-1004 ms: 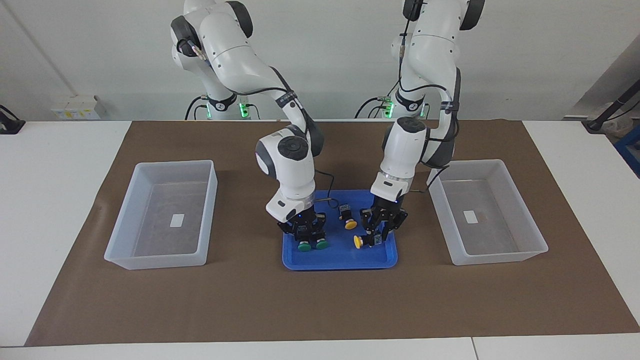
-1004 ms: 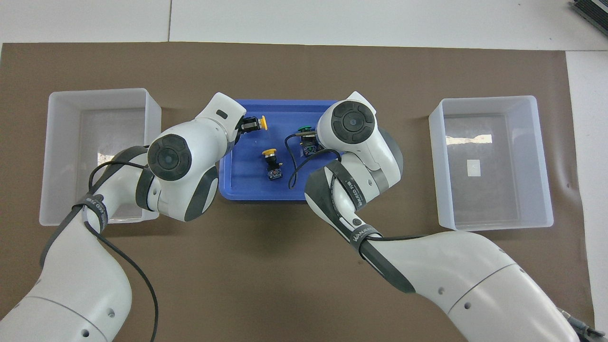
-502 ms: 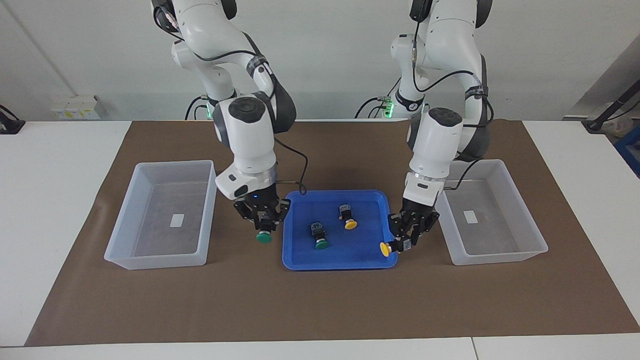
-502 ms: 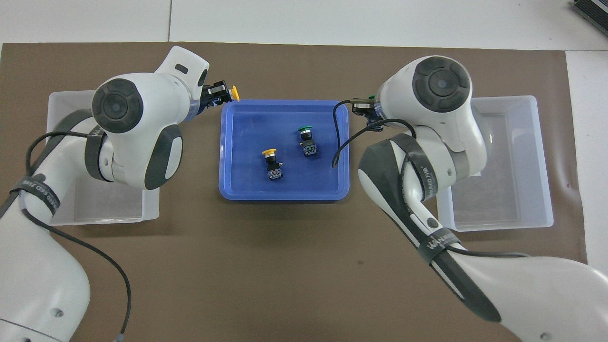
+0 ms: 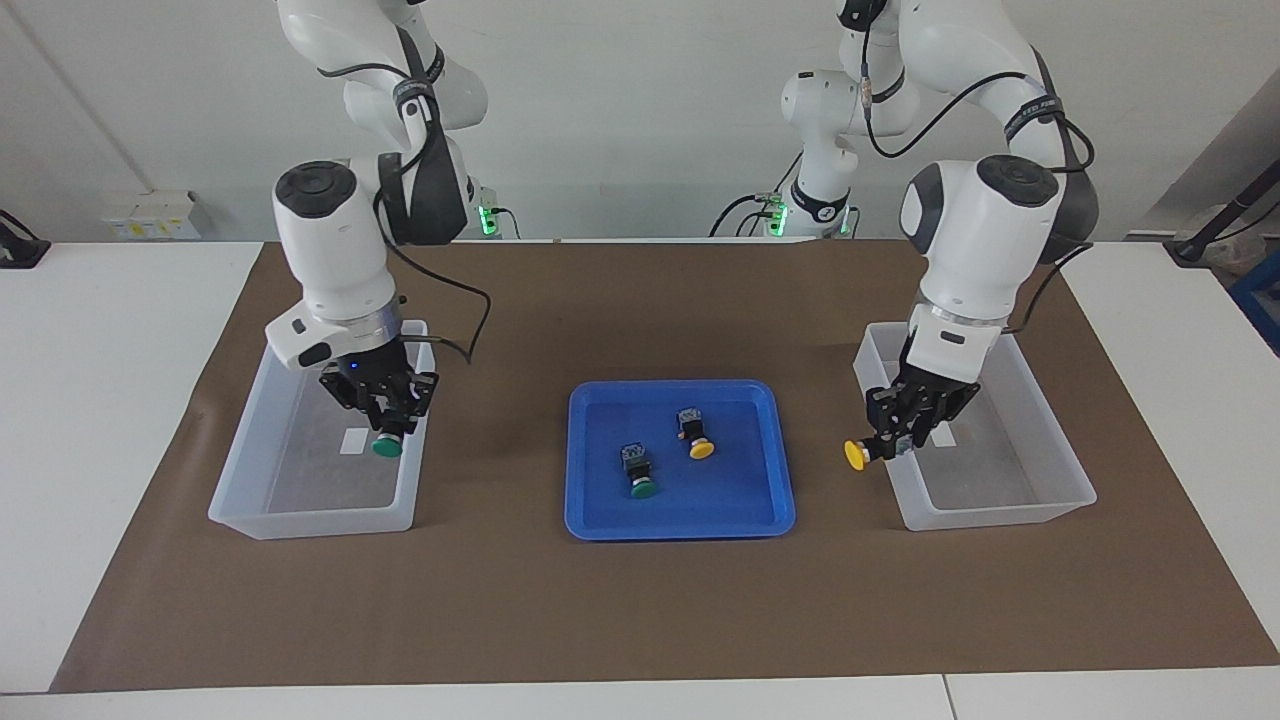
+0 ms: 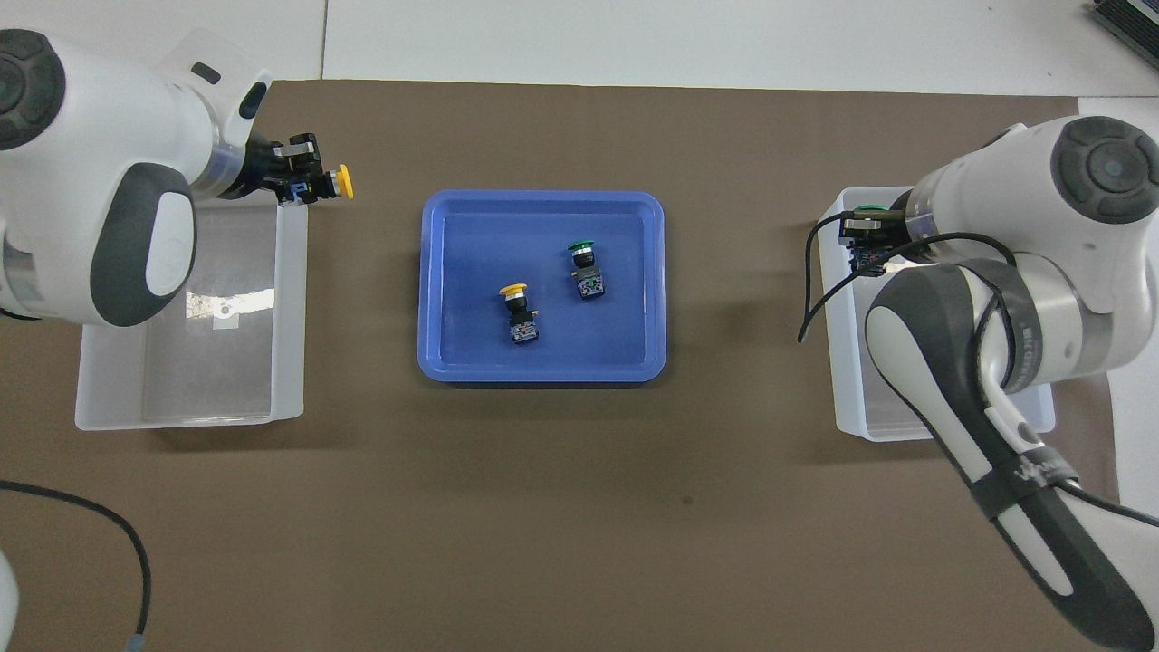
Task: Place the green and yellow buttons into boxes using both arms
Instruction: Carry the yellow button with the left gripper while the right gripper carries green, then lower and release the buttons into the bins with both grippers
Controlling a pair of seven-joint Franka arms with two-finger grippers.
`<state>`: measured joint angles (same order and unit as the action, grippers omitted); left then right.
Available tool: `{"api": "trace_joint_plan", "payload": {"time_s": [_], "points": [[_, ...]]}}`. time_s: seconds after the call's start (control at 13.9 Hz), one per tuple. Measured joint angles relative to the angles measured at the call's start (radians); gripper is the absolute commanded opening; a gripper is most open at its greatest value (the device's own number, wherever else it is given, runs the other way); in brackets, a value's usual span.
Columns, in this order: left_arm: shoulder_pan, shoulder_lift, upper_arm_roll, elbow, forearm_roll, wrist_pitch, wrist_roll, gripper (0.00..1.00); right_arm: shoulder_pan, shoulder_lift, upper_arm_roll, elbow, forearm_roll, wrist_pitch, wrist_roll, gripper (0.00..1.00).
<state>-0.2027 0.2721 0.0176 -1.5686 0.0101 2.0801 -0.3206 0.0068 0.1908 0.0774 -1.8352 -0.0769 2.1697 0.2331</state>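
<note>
Carrying a green button (image 5: 387, 446), the right gripper (image 5: 385, 405) hung over its box (image 5: 250, 515)'s edge nearest the tray (image 5: 680, 525). The left gripper (image 5: 905, 425) clamped a yellow button (image 5: 855, 455) over its box (image 5: 1000, 515)'s tray-side edge. Both likely needed to move inward before releasing.

Open brown mat (image 5: 640, 600) around blue tray (image 5: 770, 500), both bins' (image 5: 240, 500) walls flanking.

Glossy blue plastic tray (image 5: 680, 525), matt brown mat (image 5: 640, 600)

Two buttons (image 5: 668, 459) lie in the tray (image 5: 775, 505) — between the two boxes (image 5: 250, 520), one toward each arm's end.
</note>
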Motion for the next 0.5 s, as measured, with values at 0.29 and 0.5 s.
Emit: {"api": "trace_joint_plan", "payload": {"time_s": [0.29,0.5], "points": [[0.105,-0.071,0.013,0.017,0.0,-0.13,0.207,0.0,-0.1,-0.035,0.0,-0.175,0.029,0.13,-0.156,0.0],[0.134,-0.108,0.027,-0.058,0.0,-0.123,0.244,0.0,-0.145,-0.033,0.0,-0.268,0.029,0.238,-0.204,0.0]]}}
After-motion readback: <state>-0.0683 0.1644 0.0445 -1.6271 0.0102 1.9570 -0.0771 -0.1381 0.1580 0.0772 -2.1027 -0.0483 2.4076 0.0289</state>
